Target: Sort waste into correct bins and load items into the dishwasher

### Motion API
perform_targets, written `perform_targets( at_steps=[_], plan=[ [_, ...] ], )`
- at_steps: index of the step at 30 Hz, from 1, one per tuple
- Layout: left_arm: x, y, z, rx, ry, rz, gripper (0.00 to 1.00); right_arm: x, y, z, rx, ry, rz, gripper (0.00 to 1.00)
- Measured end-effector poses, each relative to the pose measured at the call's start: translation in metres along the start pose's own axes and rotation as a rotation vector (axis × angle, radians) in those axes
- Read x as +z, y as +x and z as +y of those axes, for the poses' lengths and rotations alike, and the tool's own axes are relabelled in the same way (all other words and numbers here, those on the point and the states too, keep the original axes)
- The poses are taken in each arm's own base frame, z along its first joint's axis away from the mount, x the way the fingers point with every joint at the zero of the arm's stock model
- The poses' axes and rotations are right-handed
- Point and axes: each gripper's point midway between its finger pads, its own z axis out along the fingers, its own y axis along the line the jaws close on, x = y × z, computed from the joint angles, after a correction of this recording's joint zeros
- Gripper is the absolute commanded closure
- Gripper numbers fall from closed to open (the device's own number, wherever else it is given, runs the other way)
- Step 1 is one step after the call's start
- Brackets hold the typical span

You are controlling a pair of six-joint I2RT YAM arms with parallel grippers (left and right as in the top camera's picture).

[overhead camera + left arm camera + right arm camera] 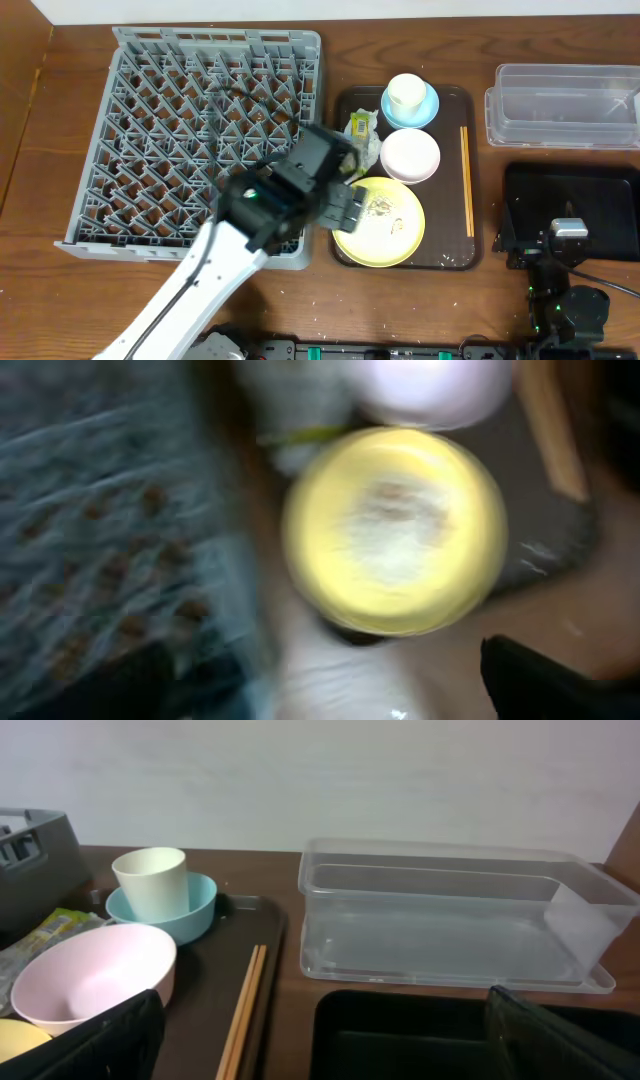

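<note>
A yellow plate (385, 225) with crumbs lies at the front of the brown tray (452, 255). Behind it are a pink bowl (410, 155), a cream cup (406, 95) in a blue bowl (430, 108), a green wrapper (361, 126) and chopsticks (466, 180). My left gripper (350, 205) is open and empty, just over the plate's left edge. The left wrist view is blurred and shows the plate (395, 530) and pink bowl (430, 390) ahead of the gripper (330, 695). My right gripper (330, 1050) is open and empty over the black bin (420, 1030).
The grey dishwasher rack (200, 130) stands left of the tray, under my left arm. A clear plastic bin (565, 105) sits at the back right, the black bin (575, 200) in front of it. The right wrist view shows the clear bin (460, 915) and chopsticks (245, 1010).
</note>
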Motion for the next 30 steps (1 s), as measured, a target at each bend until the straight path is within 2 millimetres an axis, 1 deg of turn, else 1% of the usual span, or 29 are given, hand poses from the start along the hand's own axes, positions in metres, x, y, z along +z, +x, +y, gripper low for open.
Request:
perform_targets(
  at_steps=[3,5,7,10,13,16,18,22,24,25,27,29,30],
  plan=[
    [-0.026,0.005,0.058,-0.178,-0.184,-0.063,0.02,0.0,0.0,0.0,0.0,0.0,0.0,0.01],
    [-0.049,0.01,0.094,-0.297,-0.28,-0.125,0.02,0.0,0.0,0.0,0.0,0.0,0.0,0.01],
    [-0.071,0.019,0.125,-0.411,-0.355,-0.182,0.02,0.0,0.0,0.0,0.0,0.0,0.0,0.01],
    [-0.097,0.034,0.156,-0.546,-0.435,-0.246,0.02,0.0,0.0,0.0,0.0,0.002,0.0,0.01],
    [-0.118,0.048,0.18,-0.663,-0.503,-0.303,0.02,0.0,0.0,0.0,0.0,0.001,0.0,0.01],
    [-0.13,0.059,0.194,-0.734,-0.548,-0.334,0.02,0.0,0.0,0.0,0.0,0.001,0.0,0.01],
    [-0.134,0.064,0.199,-0.764,-0.567,-0.333,0.02,0.0,0.0,0.0,0.0,0.001,0.0,0.01],
    [-0.132,0.068,0.199,-0.767,-0.573,-0.313,0.02,0.0,0.0,0.0,0.001,0.001,-0.001,0.01],
    [-0.132,0.068,0.199,-0.768,-0.573,-0.312,0.02,0.0,-0.003,0.004,0.032,-0.023,-0.013,0.01],
    [-0.132,0.068,0.199,-0.767,-0.573,-0.311,0.02,0.0,-0.007,0.009,0.066,-0.055,-0.027,0.01],
    [-0.131,0.068,0.199,-0.767,-0.573,-0.31,0.02,-0.003,-0.019,0.027,0.168,-0.162,-0.063,0.01],
    [-0.131,0.068,0.199,-0.767,-0.573,-0.31,0.02,-0.01,-0.03,0.051,0.336,-0.321,-0.071,0.01],
    [-0.131,0.068,0.199,-0.767,-0.573,-0.309,0.02,-0.014,-0.032,0.062,0.409,-0.392,-0.055,0.01]
  ],
)
